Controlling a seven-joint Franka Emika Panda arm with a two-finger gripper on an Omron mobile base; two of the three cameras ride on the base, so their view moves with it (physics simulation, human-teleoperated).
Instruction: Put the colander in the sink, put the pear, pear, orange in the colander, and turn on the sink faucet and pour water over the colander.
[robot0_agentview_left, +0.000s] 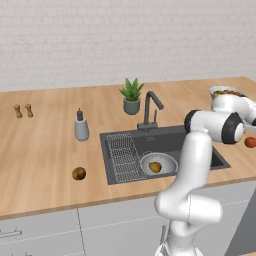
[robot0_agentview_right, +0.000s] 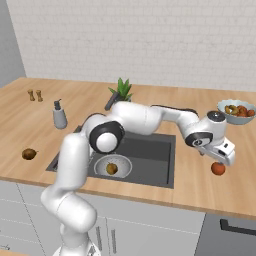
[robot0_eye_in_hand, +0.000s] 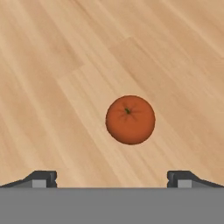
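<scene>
Both jaws spread wide above orange (robot0_eye_in_hand: 130, 119), bare counter (robot0_eye_in_hand: 52, 65) all around.

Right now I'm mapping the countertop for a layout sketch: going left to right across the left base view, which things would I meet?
Two small wooden shakers → grey soap dispenser bottle → rectangular wire rack → round perforated metal colander → red-orange round orange.
</scene>
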